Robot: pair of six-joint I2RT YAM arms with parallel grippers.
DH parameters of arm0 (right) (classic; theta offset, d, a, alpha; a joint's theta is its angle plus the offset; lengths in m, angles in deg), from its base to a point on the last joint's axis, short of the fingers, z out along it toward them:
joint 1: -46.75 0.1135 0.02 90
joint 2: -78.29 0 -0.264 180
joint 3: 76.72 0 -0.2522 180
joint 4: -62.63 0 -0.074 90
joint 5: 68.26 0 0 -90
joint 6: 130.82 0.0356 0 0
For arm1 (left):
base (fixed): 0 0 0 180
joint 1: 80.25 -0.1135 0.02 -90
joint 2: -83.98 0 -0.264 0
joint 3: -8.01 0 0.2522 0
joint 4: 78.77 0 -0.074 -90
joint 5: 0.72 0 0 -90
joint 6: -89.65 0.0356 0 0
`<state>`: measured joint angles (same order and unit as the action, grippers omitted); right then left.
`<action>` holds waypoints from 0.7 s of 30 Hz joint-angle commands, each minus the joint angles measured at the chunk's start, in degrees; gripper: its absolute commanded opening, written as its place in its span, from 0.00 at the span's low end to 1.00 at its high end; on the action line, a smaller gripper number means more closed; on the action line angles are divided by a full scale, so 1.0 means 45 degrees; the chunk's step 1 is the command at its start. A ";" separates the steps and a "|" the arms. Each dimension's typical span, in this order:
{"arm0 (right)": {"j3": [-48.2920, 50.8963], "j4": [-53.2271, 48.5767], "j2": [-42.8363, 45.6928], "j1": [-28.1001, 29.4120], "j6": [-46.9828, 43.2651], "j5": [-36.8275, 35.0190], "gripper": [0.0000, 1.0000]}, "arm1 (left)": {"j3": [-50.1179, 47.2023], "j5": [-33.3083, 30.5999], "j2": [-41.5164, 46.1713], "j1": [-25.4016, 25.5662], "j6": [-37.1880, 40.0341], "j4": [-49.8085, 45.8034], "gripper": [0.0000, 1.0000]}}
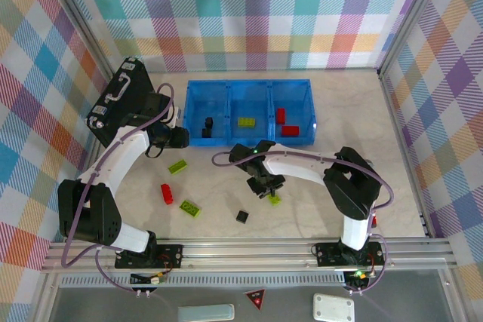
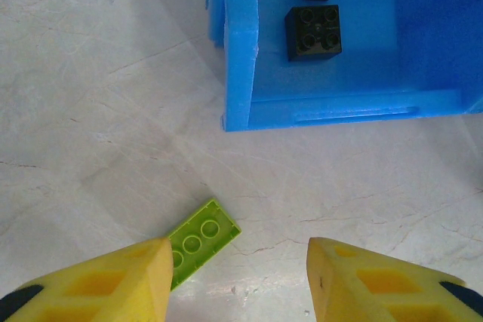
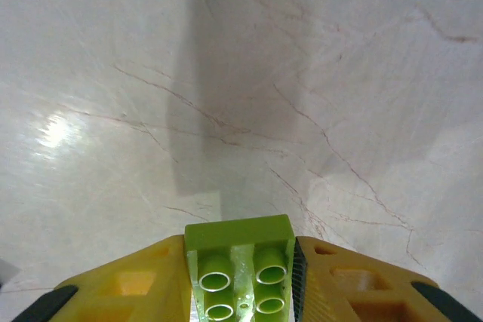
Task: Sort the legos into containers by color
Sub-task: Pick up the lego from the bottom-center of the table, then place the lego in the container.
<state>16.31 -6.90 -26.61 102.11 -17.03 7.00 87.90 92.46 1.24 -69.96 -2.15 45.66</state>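
Observation:
The blue tray [image 1: 260, 83] stands at the back with three compartments: black legos [image 1: 208, 127] in the left one, a lime lego [image 1: 246, 121] in the middle one, red legos [image 1: 281, 115] in the right one. My right gripper [image 1: 269, 191] hovers over the table in front of the tray, shut on a lime lego [image 3: 240, 262] [image 1: 275, 200]. My left gripper [image 1: 181, 139] [image 2: 240, 280] is open by the tray's left front corner [image 2: 240, 73], above a lime lego [image 2: 202, 237] [image 1: 177, 166] lying next to its left finger. Black legos [image 2: 313, 32] show inside that corner.
Loose on the table lie a red lego [image 1: 166, 193], a lime lego [image 1: 190, 207] and a black cube [image 1: 242, 216]. A black briefcase [image 1: 121, 99] leans at the far left beside the left arm. Checkered walls close in three sides.

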 commanded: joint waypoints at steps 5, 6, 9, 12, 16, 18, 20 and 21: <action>-0.1853 -0.0283 0.0271 -0.0553 0.0199 -0.0183 0.37 | -0.0242 0.0037 0.0332 -0.0137 0.0281 0.0011 0.50; -0.2174 -0.0269 0.0189 -0.0646 0.0174 -0.0161 0.38 | -0.0233 0.0017 0.0354 -0.0137 0.0275 0.0004 0.50; -0.3073 -0.0312 -0.0119 -0.0880 0.0084 -0.0103 0.38 | -0.0242 -0.0013 0.0396 -0.0137 0.0267 0.0046 0.50; -0.3989 -0.0380 -0.0523 -0.1141 0.0082 -0.0044 0.38 | -0.0229 -0.0004 0.0398 -0.0136 0.0275 0.0059 0.50; -0.5296 -0.0534 -0.1208 -0.1522 0.0192 -0.0083 0.39 | -0.0197 -0.0043 0.0365 -0.0137 0.0282 0.0075 0.50; -0.6044 -0.0639 -0.1608 -0.1700 0.0249 -0.0123 0.39 | -0.0149 -0.0043 0.0349 -0.0137 0.0268 0.0090 0.50; -0.6652 -0.0700 -0.1974 -0.1893 0.0373 -0.0143 0.39 | -0.0143 -0.0024 0.0337 -0.0136 0.0279 0.0082 0.50; -0.6945 -0.0760 -0.2156 -0.2022 0.0496 -0.0123 0.39 | -0.0123 -0.0024 0.0333 -0.0132 0.0273 0.0085 0.50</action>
<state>-11.54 -8.02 -34.50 94.24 -16.57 6.95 87.57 92.39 1.57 -69.96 -1.98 45.84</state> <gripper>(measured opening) 0.388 0.500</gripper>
